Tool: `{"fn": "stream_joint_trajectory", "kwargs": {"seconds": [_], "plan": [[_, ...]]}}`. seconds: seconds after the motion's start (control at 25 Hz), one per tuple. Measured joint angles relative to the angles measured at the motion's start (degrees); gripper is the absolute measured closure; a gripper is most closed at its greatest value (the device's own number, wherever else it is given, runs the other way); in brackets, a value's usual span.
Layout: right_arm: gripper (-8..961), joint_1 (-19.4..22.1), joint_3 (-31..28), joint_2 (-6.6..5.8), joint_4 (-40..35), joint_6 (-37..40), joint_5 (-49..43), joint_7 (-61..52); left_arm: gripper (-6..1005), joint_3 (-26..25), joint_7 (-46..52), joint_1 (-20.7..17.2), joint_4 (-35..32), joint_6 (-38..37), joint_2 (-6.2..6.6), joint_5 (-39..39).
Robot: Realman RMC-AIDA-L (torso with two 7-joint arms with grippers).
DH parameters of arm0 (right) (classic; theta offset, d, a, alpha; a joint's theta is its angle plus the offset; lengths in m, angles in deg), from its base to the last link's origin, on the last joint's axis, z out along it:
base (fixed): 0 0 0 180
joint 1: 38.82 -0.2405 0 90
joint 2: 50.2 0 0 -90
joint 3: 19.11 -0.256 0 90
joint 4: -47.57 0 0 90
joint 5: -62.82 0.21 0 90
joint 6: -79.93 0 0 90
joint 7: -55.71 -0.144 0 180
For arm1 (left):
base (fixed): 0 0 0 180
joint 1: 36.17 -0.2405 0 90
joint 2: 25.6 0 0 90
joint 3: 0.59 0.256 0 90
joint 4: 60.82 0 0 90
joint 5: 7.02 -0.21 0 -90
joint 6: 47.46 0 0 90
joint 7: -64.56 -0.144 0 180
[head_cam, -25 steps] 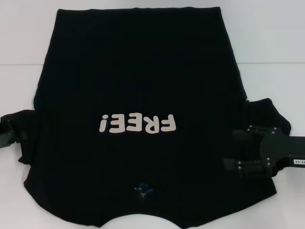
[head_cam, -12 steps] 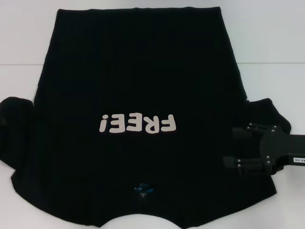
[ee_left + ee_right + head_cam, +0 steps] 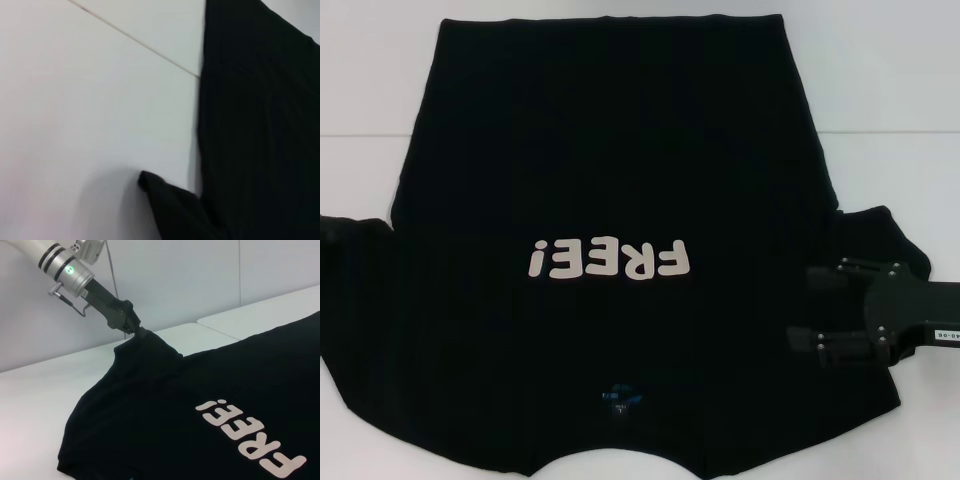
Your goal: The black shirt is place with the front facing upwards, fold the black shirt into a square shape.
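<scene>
Since a second ago, our left gripper has carried the shirt's left sleeve outward and out of the head view; that sleeve, bunched a moment back, now reaches to the picture's left edge. Our right gripper has barely shifted.

We see the shirt spread front-up across the worktop, its "FREE!" lettering upside down to us, collar at the near edge and hem at the far edge. In the right wrist view the left gripper is clamped on the sleeve tip, lifting it into a small peak above the worktop. The right gripper hovers over the right sleeve with its fingers spread, gripping nothing.

We judge this to be the opening step: smoothing the sleeves before any fold. The next move likely calls for the left gripper to bring its sleeve inward over the body, and the right to close on its own sleeve.
</scene>
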Motion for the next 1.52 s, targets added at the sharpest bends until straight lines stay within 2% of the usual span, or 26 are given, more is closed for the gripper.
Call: {"fn": "stream_joint_trajectory", "kwargs": {"seconds": [0.12, 0.2, 0.52, 0.64, 0.8, 1.08, 1.2, 1.28, 1.36, 1.44, 1.52], "plan": [[28, -0.01, 0.00, 0.01, 0.00, -0.01, 0.00, -0.06, 975, -0.01, 0.19, 0.74, -0.08, -1.04, -0.08, 0.32], [28, -0.03, 0.00, 0.02, 0.05, 0.00, 0.00, -0.07, 974, -0.03, 0.16, 1.72, -0.15, -2.07, -0.63, 0.59], [28, -0.03, 0.00, 0.01, 0.14, 0.05, 0.00, -0.17, 970, 3.25, 0.12, 5.10, -1.76, -2.95, -5.35, 0.65], [28, -0.03, 0.01, 0.01, 0.16, 0.21, 0.00, -0.47, 968, 3.42, 0.03, 5.36, -1.38, -2.01, -6.59, 1.10], [29, -0.03, 0.03, 0.01, 0.15, 0.25, -0.01, -0.61, 966, 3.24, -1.90, 5.10, 0.05, -2.16, -7.06, 3.94], [29, -0.02, -0.80, 0.01, 0.12, -0.08, 0.01, -0.78, 729, 2.99, -18.37, 1.83, 4.61, -11.70, -5.90, 20.50], [29, -0.02, -2.78, 0.01, 0.13, -0.24, 0.03, -2.34, 610, 2.98, -29.89, -0.81, 4.62, -17.05, -5.88, 26.33], [29, -0.16, -5.73, -0.37, 0.11, -0.59, 0.05, -6.59, 531, 2.99, -39.46, -2.81, 4.66, -20.43, -6.43, 29.56], [29, -0.43, -8.59, -1.33, -0.01, -0.68, 0.07, -12.43, 451, 2.99, -49.24, -4.76, 4.52, -22.83, -7.40, 31.49], [29, -0.65, -10.57, -2.85, -0.62, -0.91, 0.03, -20.45, 372, 3.11, -57.72, -6.18, 4.40, -24.51, -8.50, 32.41], [29, -0.70, -10.65, -4.48, -2.09, -1.53, -0.40, -29.36, 315, 3.50, -63.31, -6.78, 4.42, -26.13, -9.10, 32.36]]}}
